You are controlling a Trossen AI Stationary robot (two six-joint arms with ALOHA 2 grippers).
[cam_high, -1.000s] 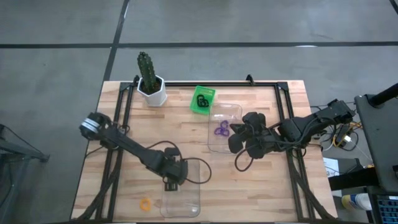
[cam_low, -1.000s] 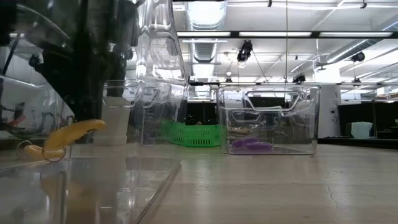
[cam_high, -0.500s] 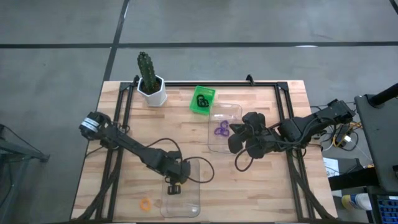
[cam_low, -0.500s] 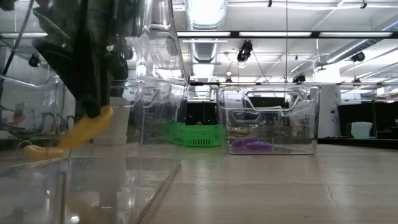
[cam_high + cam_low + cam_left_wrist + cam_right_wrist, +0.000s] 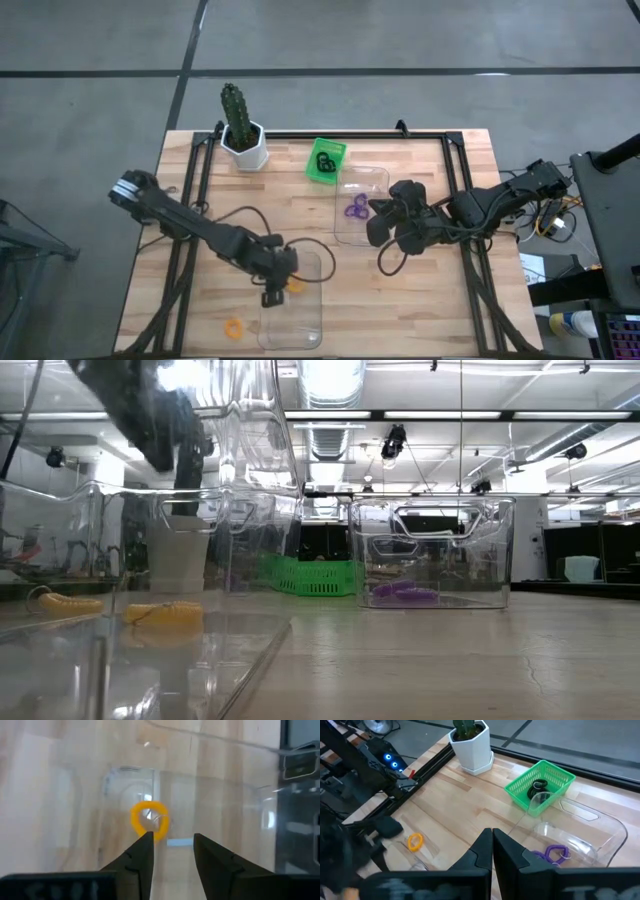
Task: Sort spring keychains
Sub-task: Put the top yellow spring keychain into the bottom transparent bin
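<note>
**High view: left gripper apart above an orange keychain in the near tray**

Your left gripper [image 5: 270, 296] hangs over the near clear tray [image 5: 300, 330], fingers [image 5: 142, 857] apart and holding nothing. Just ahead of its tips, an orange spring keychain [image 5: 148, 819] lies flat on the tray floor; in the high view it sits right beside the gripper, on the side toward the right arm. A second orange keychain [image 5: 233, 327] lies on the bare wooden table [image 5: 200, 200], outside the tray, beside the gripper on the side away from the right arm and nearer the table's front edge. In the low view both orange coils rest at table level, one inside the tray wall [image 5: 165, 612] and one outside it [image 5: 68, 602], with the gripper raised well above them.

Beneath your tool, the tray's clear walls stand below the fingers, and a black cable [image 5: 318, 262] loops across the tray just past the gripper.

Your right gripper [image 5: 378, 225] waits well away across the table, over the edge of the far clear tray [image 5: 375, 180], its fingers [image 5: 501, 850] closed together. Purple keychains [image 5: 356, 207] lie in that tray just beside it. Beyond them, touching the far tray's corner, the green bin [image 5: 325, 162] holds black keychains [image 5: 322, 160]. A potted cactus [image 5: 241, 128] stands at the table's back edge, well apart from both grippers.
</note>
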